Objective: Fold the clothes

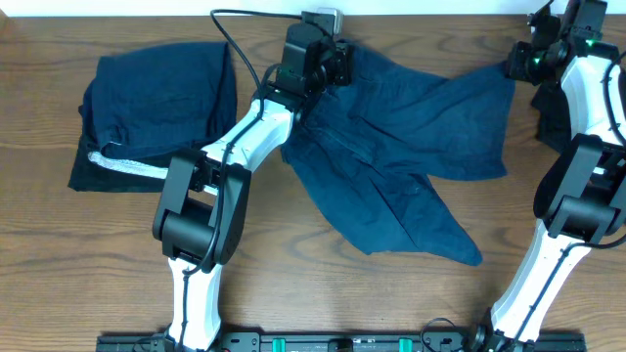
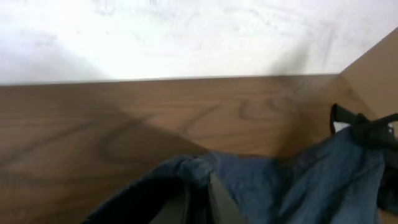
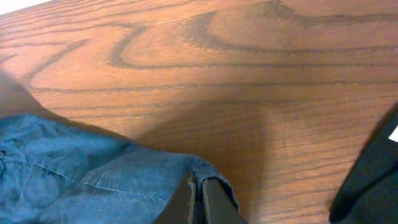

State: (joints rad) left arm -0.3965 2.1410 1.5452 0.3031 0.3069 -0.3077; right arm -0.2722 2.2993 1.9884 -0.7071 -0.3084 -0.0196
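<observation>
Wide navy-blue shorts (image 1: 411, 166) lie crumpled across the middle of the wooden table. My left gripper (image 1: 328, 61) is at their far edge, shut on a raised fold of the blue cloth (image 2: 249, 180); the left gripper (image 2: 198, 184) shows at the bottom of its wrist view. At the shorts' far right corner my right gripper (image 1: 518, 61) is shut on the hem. In the right wrist view the hem (image 3: 155, 174) wraps over the closed right gripper (image 3: 197, 178).
A folded stack of clothes (image 1: 156, 117), navy on top of black with white marks, lies at the left. Another black garment (image 1: 550, 122) sits at the right edge, also visible as black cloth (image 3: 373, 180). A black cable (image 1: 245, 44) loops behind the left arm, near the white back wall (image 2: 186, 37).
</observation>
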